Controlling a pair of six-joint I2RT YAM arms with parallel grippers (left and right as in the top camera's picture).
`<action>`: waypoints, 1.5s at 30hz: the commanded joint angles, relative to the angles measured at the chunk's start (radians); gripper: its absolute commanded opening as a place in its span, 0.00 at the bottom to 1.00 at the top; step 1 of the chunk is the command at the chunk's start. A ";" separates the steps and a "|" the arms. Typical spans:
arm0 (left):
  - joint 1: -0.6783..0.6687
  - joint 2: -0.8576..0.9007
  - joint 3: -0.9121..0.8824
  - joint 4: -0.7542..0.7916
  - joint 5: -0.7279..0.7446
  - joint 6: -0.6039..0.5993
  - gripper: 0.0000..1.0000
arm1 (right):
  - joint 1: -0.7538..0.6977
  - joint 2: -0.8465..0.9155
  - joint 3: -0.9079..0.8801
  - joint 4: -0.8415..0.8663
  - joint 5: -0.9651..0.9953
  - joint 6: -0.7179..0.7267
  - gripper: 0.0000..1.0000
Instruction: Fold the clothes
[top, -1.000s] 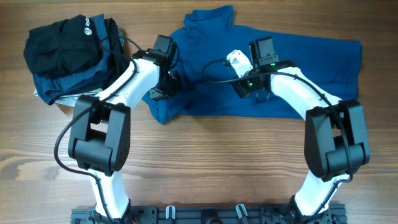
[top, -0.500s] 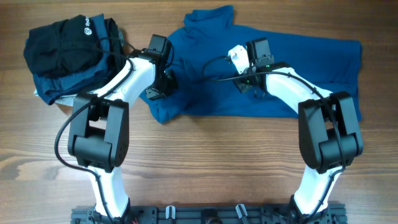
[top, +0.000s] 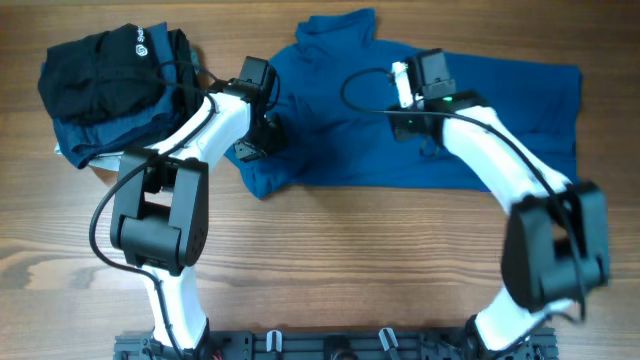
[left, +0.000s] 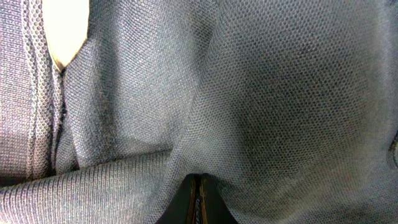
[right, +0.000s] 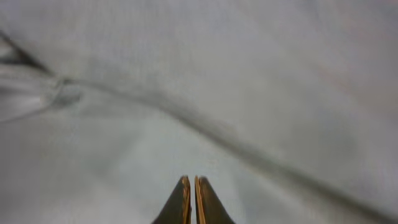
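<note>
Left wrist view shows the left claw (left: 199, 190) clenched on a pucker of the blue polo shirt (left: 261, 93), the right claw (right: 191, 190) clenched too, its catch blurred; the shirt, spread across the far table (top: 340, 250), could slip from so thin a pinch.

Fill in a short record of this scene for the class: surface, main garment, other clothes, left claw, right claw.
surface: wooden table
main garment: blue polo shirt, spread out and creased, a sleeve toward the far edge
other clothes: black garment with a white logo, on top of a dark teal piece, left of the shirt
left claw: shut, tips at bunched shirt fabric; a pinch cannot be confirmed
right claw: shut, over the shirt; its wrist view is blurred
</note>
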 joint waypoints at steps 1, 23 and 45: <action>0.004 0.024 -0.009 -0.001 -0.021 -0.013 0.04 | -0.008 -0.007 -0.011 -0.098 0.026 0.088 0.04; 0.004 0.024 -0.009 -0.004 -0.022 -0.009 0.04 | -0.209 0.205 -0.093 0.298 0.056 0.135 0.05; 0.004 0.024 -0.009 0.003 -0.037 -0.009 0.04 | -0.435 0.119 -0.077 0.045 0.055 0.237 0.04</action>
